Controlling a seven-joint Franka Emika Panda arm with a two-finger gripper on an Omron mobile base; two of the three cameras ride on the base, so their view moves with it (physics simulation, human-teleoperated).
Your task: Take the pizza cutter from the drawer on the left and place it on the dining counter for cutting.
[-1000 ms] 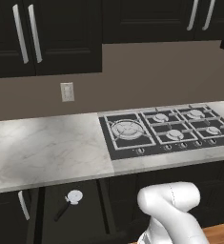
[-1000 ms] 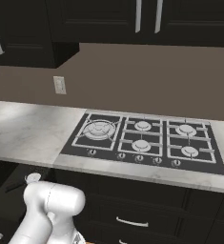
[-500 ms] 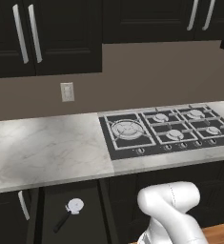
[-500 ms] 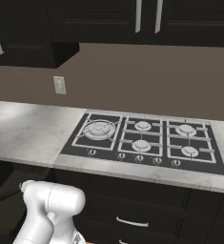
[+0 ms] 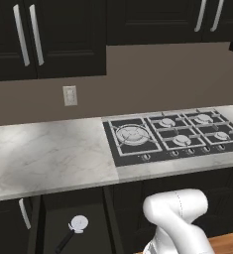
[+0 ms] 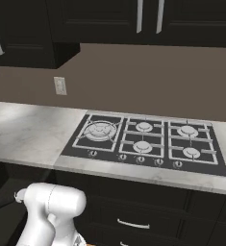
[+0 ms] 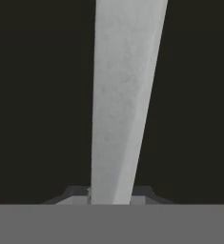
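- Your pizza cutter (image 5: pixel 76 229) is in the left base view, over the dark inside of the open drawer (image 5: pixel 95 218), just under the front edge of the marble table (image 5: pixel 48 154).
- Its round pale wheel is on top, and the black handle slants away toward 7 o'clock.
- From the gas stove (image 5: pixel 172 136), look to 7 o'clock and well below the table's edge; that is where the cutter is.
- Here is the change: against a second ago the cutter has slid toward 6 o'clock in the left base view, lower and closer to the bottom edge, step by step through both earlier pictures.
- The stove, the table and the wall outlet (image 5: pixel 70 95) have not shifted, so your base is parked and it is the cutter that moved.
- The white arm (image 5: pixel 175 213) bulks up at 5 o'clock of the left base view, about where it was.
- Your gripper (image 7: pixel 111 195) is pressed together, as it was all through the last second.
- In the hand view a pale grey strip (image 7: pixel 125 95) runs from 12 o'clock straight down between the finger tips (image 7: pixel 71 193); whether that strip is the cutter, and whether the gripper pinches it, I cannot tell.
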